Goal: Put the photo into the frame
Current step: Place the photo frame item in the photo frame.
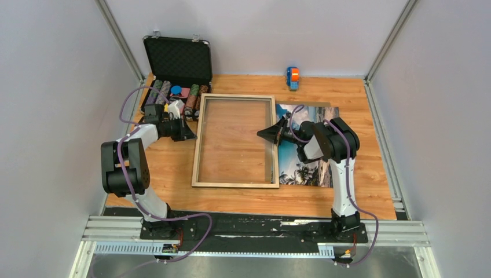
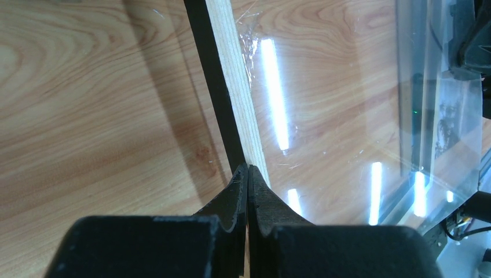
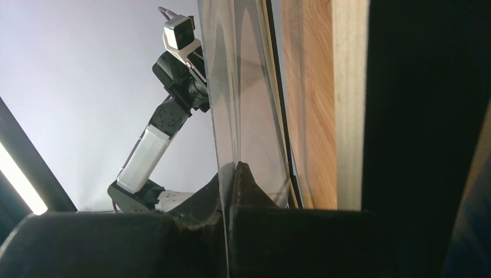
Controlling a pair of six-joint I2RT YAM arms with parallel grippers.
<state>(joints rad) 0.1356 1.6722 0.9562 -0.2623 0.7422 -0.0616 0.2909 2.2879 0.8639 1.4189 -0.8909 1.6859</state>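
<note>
The frame (image 1: 234, 185) lies flat mid-table, pale wood side up. Its clear pane (image 1: 231, 139) is tilted up along the right side. My right gripper (image 1: 260, 133) reaches in over the frame's right rail and is shut on the pane's edge. In the right wrist view the pane (image 3: 243, 87) runs down between the fingertips of that gripper (image 3: 235, 165). My left gripper (image 1: 194, 138) is shut at the frame's left rail (image 2: 231, 69). The tips of that gripper (image 2: 249, 169) meet against the rail with nothing seen between them. The photo (image 1: 315, 168), a beach print, lies right of the frame, partly under the right arm.
An open black chip case (image 1: 176, 63) stands at the back left, just behind the left gripper. A small blue and orange toy (image 1: 293, 77) sits at the back edge. White walls enclose the table on three sides.
</note>
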